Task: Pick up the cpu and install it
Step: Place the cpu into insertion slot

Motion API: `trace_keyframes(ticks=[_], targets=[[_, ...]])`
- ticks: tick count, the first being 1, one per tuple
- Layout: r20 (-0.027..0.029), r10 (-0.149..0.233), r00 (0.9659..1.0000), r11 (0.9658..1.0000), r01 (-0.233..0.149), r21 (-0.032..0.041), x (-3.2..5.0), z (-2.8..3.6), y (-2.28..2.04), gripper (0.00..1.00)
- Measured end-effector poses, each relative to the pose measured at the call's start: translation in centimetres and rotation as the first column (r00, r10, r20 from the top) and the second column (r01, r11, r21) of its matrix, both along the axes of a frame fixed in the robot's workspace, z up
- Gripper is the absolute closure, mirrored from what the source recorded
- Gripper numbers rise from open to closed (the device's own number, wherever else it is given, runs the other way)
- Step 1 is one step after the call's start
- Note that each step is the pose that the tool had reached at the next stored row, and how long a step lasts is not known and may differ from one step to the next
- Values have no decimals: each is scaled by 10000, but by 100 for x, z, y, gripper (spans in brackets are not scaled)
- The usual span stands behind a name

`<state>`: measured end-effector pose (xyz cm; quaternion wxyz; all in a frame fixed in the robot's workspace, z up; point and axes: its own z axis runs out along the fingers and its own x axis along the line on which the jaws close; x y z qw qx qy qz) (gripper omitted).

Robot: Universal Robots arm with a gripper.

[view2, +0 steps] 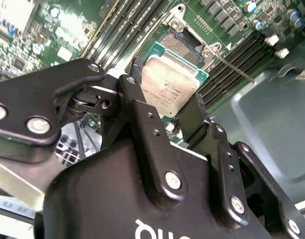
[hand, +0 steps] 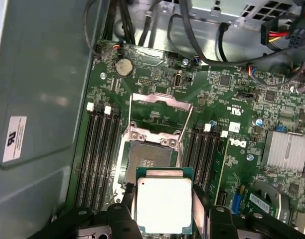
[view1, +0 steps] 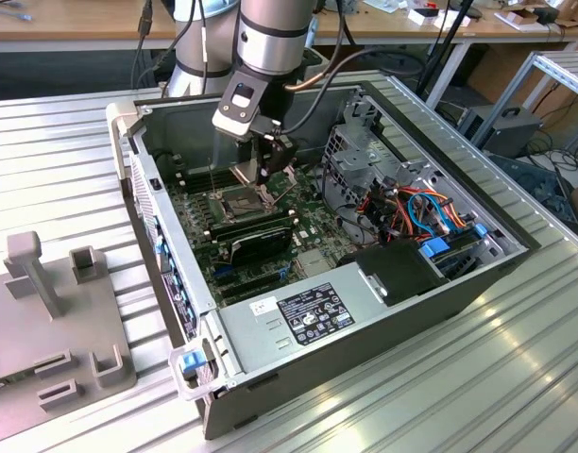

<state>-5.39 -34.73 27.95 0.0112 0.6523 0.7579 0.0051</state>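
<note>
Far left in the exterior view: grey fixture (view1: 53,311) w/ upright pegs, sitting on the ribbed metal worktop (view1: 478,377). Moving right, the open PC case (view1: 166,274) lies on its side, board facing up. The arm reaches down into it, claw (view1: 268,175) low over the board's middle.

And the claw is clenched on the cpu (view2: 170,87)! In both wrist views a black finger (view2: 137,112) presses each side edge of the chip (hand: 164,205), silver lid up. It hangs just over the open socket (hand: 150,159) and overlaps the socket's near edge in the first wrist view. Seated or touching? Can't tell. The socket's metal frame (hand: 160,107) is flipped up, and memory slots (hand: 100,154) flank both sides.

Next, a black oblong card (view1: 261,243) just beside the socket, towards the power supply (view1: 308,311). Far right of the case: orange and blue cables (view1: 431,212) bunched by the drive cage.
</note>
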Motion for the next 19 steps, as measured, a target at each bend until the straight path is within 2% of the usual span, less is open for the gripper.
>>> trace_keyframes(ticks=[2,17,19], targets=[[-1,-396,9992,9992,396,-1,0,-1,0,46],[0,-459,9989,9989,459,-1,0,-3,0,46],[1,-798,9968,9968,798,2,0,-14,0,46]])
